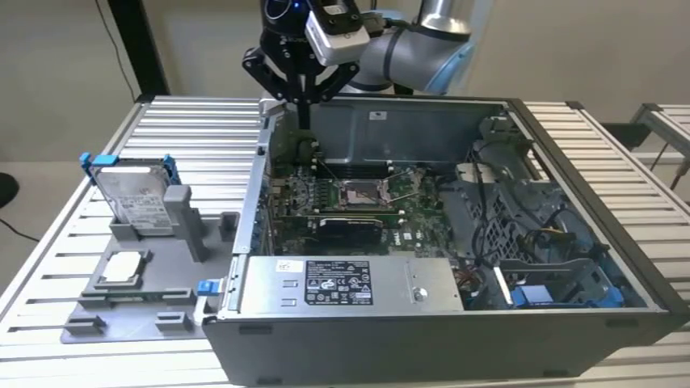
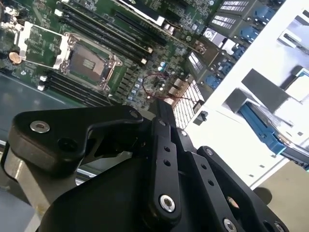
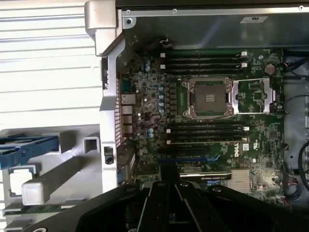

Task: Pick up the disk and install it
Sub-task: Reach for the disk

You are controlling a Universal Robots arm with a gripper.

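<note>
The gripper [image 1: 306,125] is pointing straight down above the motherboard [image 1: 415,190], closed and empty; the disk [image 1: 135,202] is standing well apart.

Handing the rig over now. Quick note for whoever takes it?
Gripper: shut, holding nothing, hanging above the open computer case, over the part of the motherboard nearest the exterior view's left.
Disk: upright in the grey fixture outside the case, on the exterior view's left, apart from the gripper.
Done: nothing that shows.
Left: disk not yet picked up or installed.
</note>
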